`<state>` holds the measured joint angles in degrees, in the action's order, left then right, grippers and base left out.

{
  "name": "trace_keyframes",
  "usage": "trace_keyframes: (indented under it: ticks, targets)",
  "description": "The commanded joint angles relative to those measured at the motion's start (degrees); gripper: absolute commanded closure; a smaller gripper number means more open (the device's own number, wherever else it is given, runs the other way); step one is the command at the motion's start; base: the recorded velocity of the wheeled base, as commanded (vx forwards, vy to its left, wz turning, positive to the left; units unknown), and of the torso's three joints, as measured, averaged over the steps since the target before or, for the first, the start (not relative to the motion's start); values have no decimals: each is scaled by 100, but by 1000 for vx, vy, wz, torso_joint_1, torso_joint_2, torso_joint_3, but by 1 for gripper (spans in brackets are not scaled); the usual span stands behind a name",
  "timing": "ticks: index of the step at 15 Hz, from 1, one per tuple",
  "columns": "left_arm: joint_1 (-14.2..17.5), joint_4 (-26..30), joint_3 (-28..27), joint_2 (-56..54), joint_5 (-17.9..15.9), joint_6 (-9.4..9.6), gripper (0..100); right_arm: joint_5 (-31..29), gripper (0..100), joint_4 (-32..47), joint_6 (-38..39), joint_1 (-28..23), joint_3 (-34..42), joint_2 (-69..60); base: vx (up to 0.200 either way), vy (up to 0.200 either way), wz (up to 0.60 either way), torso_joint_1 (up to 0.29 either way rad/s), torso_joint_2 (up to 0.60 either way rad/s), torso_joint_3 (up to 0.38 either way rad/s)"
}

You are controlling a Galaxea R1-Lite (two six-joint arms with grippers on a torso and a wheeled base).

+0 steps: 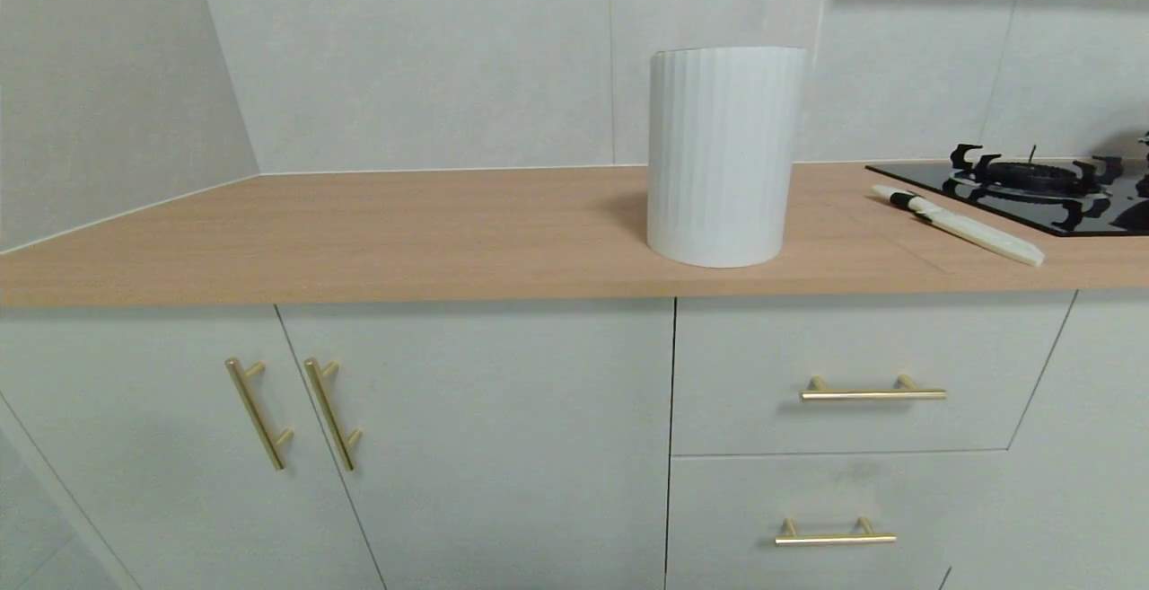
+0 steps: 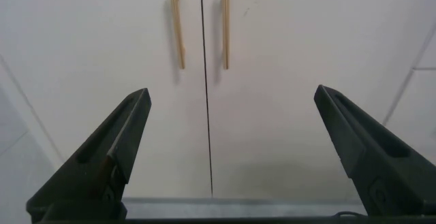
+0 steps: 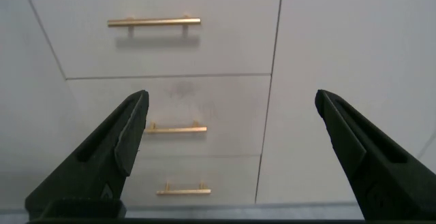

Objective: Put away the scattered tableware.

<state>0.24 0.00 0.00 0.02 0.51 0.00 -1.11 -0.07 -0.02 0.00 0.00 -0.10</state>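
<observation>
- The knife is lying flat on the table, over on my right-hand side. Its pale blade is pointing toward the table's front edge, and the end with the dark band is pointing back toward the wall.
- It is sitting just beside the front-left corner of the black stove. I am not able to tell whether the two are touching.
- A white ribbed holder is standing upright on the table to the left of the knife, with bare wood showing between them. It is sitting close to the table's front edge.
- The pale tiled wall is running behind the table and turning a corner at the far left.
- The left claw is hanging below table height with its jaws spread wide, and it is gripping nothing. It is facing a pair of white cabinet doors, with the seam between them lining up between its fingers. Two vertical gold handles are flanking that seam.
- The right claw is also holding its jaws wide apart with nothing between them. It is facing a stack of white drawers, each carrying a horizontal gold bar handle.
- Both claws are hanging well apart from the knife and the holder, down in front of the cabinet fronts.
</observation>
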Motion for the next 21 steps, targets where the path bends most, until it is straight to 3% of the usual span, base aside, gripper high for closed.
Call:
trace_keyframes:
  ticks: [1, 9, 19, 21]
  targets:
    - [2, 9, 0, -2, 2, 0, 0, 5, 0, -1, 2, 0, 0, 10, 0, 0, 0, 0, 0, 0]
    - [2, 0, 0, -2, 2, 44, 0, -3, 0, -1, 2, 0, 0, 10, 0, 0, 0, 0, 0, 0]
    - [2, 0, 0, -2, 2, 18, 0, -3, 0, -1, 2, 0, 0, 10, 0, -200, 0, 1, 2, 2]
    - [2, 0, 0, -2, 2, 9, 0, 5, 0, -1, 2, 0, 0, 10, 0, 0, 0, 0, 0, 0]
